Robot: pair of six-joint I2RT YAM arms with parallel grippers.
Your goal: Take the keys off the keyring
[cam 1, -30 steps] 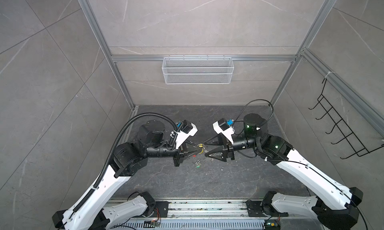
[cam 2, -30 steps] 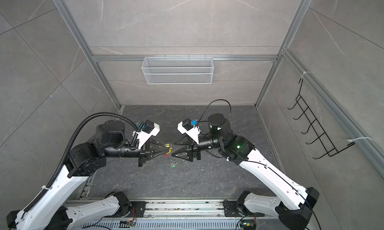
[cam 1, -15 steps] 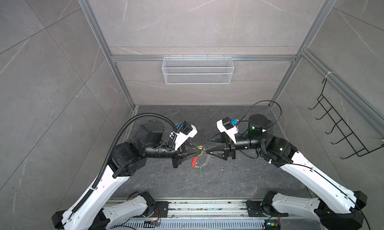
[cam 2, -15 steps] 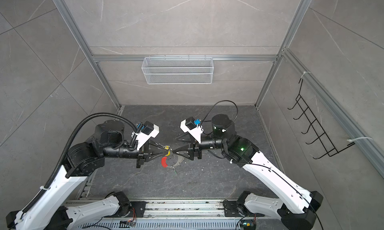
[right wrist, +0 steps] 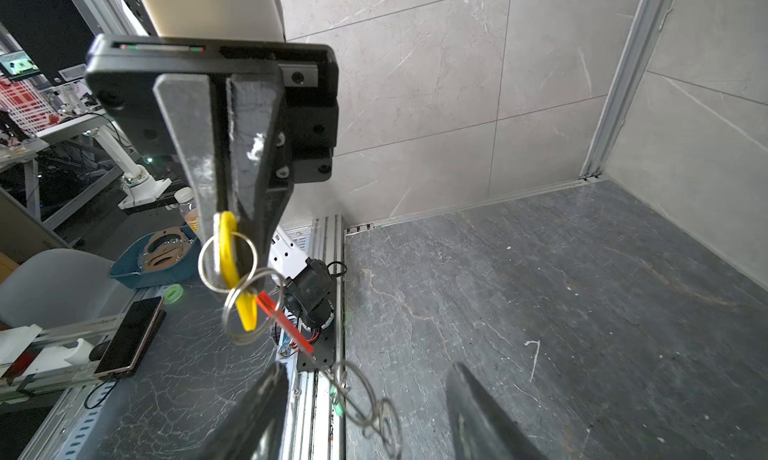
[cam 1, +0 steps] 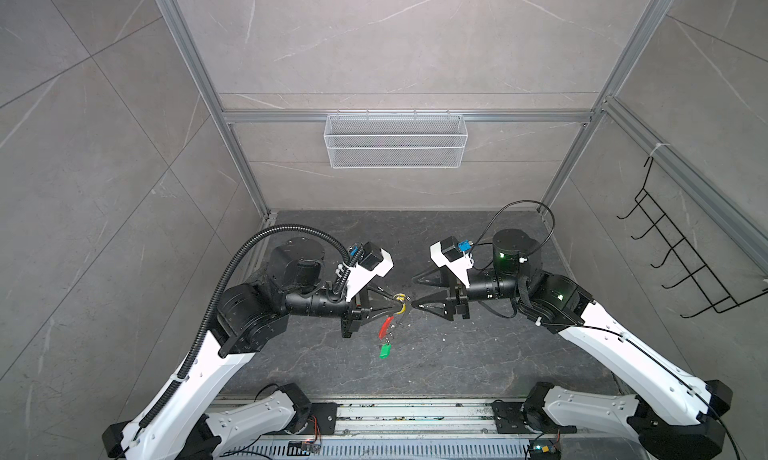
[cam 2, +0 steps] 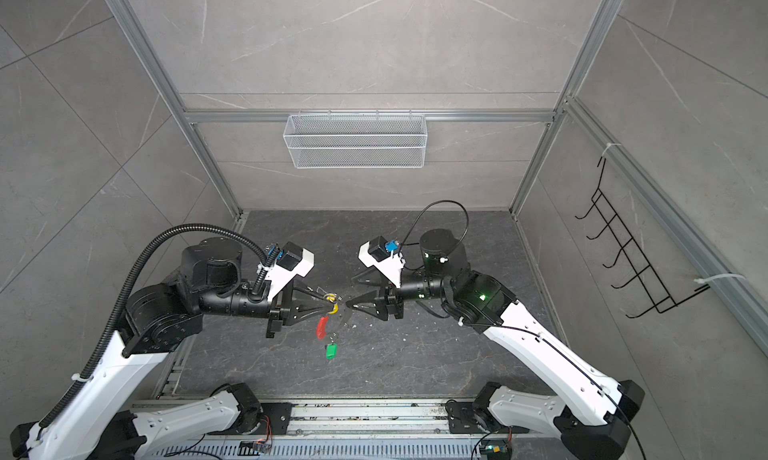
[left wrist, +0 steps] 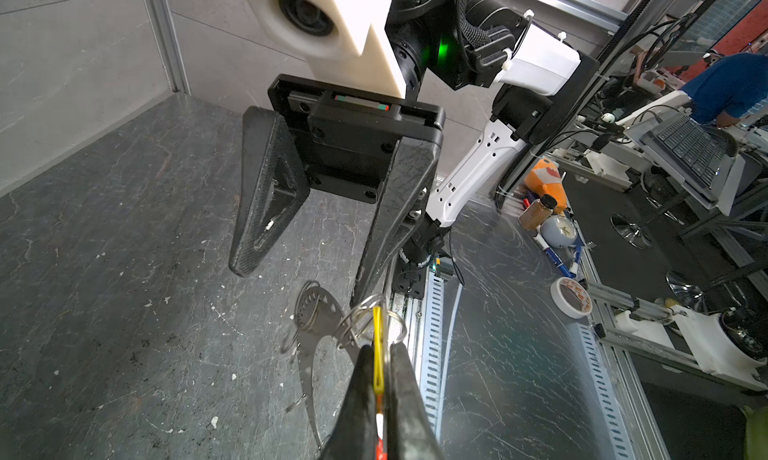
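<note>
Your left gripper (left wrist: 381,354) is pressed together on the yellow tag (left wrist: 377,329), pinching it edge-on, with the silver split rings (right wrist: 226,256) looped just past its tips. Your right gripper (cam 1: 412,292) faces it tip to tip, jaws spread and holding nothing. In the left wrist view, one of its fingers (left wrist: 395,213) reaches almost to those rings.

The step in hand looks like getting a second hold so the yellow key's ring can be worked off the hoop. To do it well, bring the right gripper onto the keyring (cam 1: 385,327) itself, on bare wire or on the red sleeve (cam 2: 321,327). Avoid the small rings, which will likely slip and twist. Keep the left pinch firm and close the right only once the hoop sits squarely between the jaws. Then ease the two apart along the hoop rather than across it, because a jerk could swing the whole bunch loose.

The keyring hangs below the yellow tag, between both grippers, over the dark tabletop (cam 1: 457,354). Its red sleeve curves down one side and thin grey wire closes the loop. The green tag (cam 1: 385,351) sits lowest, and you cannot tell whether it touches the tabletop. Neither of the keys looks freed yet, and their blades are too small to make out from above.
</note>
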